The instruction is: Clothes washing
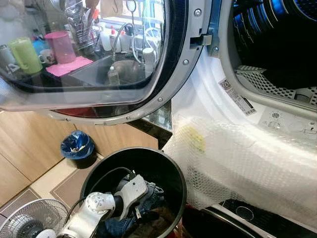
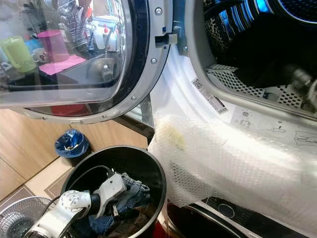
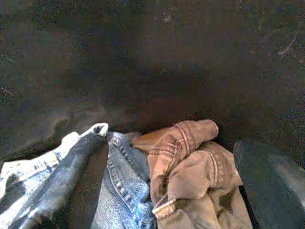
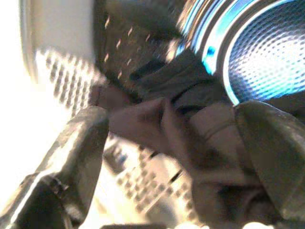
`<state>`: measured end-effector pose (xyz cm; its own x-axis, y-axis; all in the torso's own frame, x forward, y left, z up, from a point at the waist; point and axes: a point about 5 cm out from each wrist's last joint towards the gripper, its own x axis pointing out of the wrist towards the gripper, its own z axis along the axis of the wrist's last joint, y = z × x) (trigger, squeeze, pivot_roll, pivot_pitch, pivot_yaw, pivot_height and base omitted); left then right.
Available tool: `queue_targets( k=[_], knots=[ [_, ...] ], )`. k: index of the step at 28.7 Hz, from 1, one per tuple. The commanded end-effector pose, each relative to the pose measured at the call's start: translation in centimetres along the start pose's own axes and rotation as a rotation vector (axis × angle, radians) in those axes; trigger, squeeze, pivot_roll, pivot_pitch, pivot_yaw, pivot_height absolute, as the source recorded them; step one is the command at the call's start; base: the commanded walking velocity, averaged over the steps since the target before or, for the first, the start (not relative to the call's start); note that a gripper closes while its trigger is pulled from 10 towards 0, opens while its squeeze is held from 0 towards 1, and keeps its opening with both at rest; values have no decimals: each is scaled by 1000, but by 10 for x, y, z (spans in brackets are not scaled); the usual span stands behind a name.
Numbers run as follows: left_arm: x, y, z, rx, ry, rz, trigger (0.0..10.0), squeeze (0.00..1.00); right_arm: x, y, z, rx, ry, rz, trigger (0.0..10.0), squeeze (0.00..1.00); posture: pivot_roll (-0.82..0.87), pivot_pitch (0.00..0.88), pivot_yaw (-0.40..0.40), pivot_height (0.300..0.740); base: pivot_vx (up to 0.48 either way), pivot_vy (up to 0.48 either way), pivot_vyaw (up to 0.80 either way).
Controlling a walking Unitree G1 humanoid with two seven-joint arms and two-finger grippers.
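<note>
Here, seen from the robot's head, a front-loading washing machine stands open, its round glass door swung out to the robot's left and showing a kitchen sink and cups through it. The dark drum opening sits at upper right, with a perforated grey rim beneath it. A sheet of bubble wrap is draped over the white front of the machine below the opening. On the floor in front stands a round black laundry bin holding clothes. The silver left arm reaches down into this bin, and the left gripper is low among the clothes: in its wrist view one black finger lies on blue jeans and the other sits past a tan garment, so the fingers stand wide apart with both garments between them, not pinched. The right gripper is up at the drum mouth; its wrist view shows its two fingers spread wide on either side of a brownish cloth, with the lit blue drum wall behind; whether they grip that cloth cannot be told. Beside the bin, by the wooden cabinets, sits a small bin with a blue liner, and a white fan stands at the lower left corner.
</note>
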<state>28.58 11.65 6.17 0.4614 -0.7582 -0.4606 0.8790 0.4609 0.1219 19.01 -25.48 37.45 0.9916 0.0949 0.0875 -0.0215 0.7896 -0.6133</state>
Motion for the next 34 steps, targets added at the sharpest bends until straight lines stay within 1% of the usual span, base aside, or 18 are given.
queue_targets(
  k=[1,3,4,5,6,11,12,14,16,18,20,22,25,26,29,30,33,34],
  knots=[
    [-1,-1,-4,3,26,-10,10000,0,-3,1,4,-32,-20,1,10000,1000,-36,112,96,740,0,0,0],
    [0,-1,-4,3,25,-11,10000,0,-4,1,0,-52,4,-6,10000,1000,-36,111,98,740,0,0,0],
    [-1,-1,-4,2,26,-11,10000,0,-6,-1,-2,-57,14,-21,10000,420,-36,111,98,740,0,0,0],
    [-1,-1,-4,2,27,-11,10000,0,-8,-3,-5,-62,26,-31,10000,0,-38,108,99,740,0,0,0],
    [-2,-1,-5,3,30,-12,10000,0,-9,-4,-9,-61,49,-38,10000,0,-38,108,99,740,0,0,0],
    [-1,0,-4,4,30,-12,10000,0,-8,0,-10,-42,46,-16,10000,0,-38,108,99,740,0,0,0],
    [-1,0,-4,4,28,-12,10000,0,-5,4,-9,-1,24,13,10000,0,-35,106,99,740,0,0,0],
    [-1,0,-4,4,28,-12,10000,0,-5,4,-9,-1,24,13,10000,0,-35,106,99,740,0,0,0],
    [-1,-1,-4,5,27,-13,10000,0,2,13,-11,67,0,71,10000,0,-31,104,97,740,0,0,0],
    [-1,-1,-4,5,26,-13,10000,0,6,13,-15,89,7,72,10000,0,-30,102,95,740,0,0,0],
    [0,-1,-3,5,20,-4,10000,0,16,3,-25,107,32,-15,10000,0,-27,100,92,740,0,0,0],
    [0,-2,-3,4,17,-4,10000,0,20,-3,-27,125,32,-74,10000,0,-25,101,92,740,0,0,0],
    [0,-3,-3,4,16,-7,10000,0,23,-6,-26,169,13,-102,10000,0,-25,101,92,740,0,0,0],
    [0,-3,-3,4,17,-7,10000,0,22,-3,-25,178,-4,-84,10000,0,-25,101,92,740,0,0,0],
    [0,-3,-4,0,18,-7,10000,0,14,16,-12,181,-154,68,10000,0,-25,101,92,740,0,0,0],
    [-1,-3,-4,0,20,-10,10000,0,4,28,-6,176,-246,154,10000,0,-26,107,90,740,0,0,0],
    [-1,-3,-4,-2,19,-11,10000,0,-8,38,-1,153,-343,218,10000,0,-29,110,90,740,0,0,0],
    [-1,-3,-4,-2,19,-13,10000,0,-13,41,-1,176,-380,245,10000,0,-29,110,90,740,0,0,0]
  ],
)
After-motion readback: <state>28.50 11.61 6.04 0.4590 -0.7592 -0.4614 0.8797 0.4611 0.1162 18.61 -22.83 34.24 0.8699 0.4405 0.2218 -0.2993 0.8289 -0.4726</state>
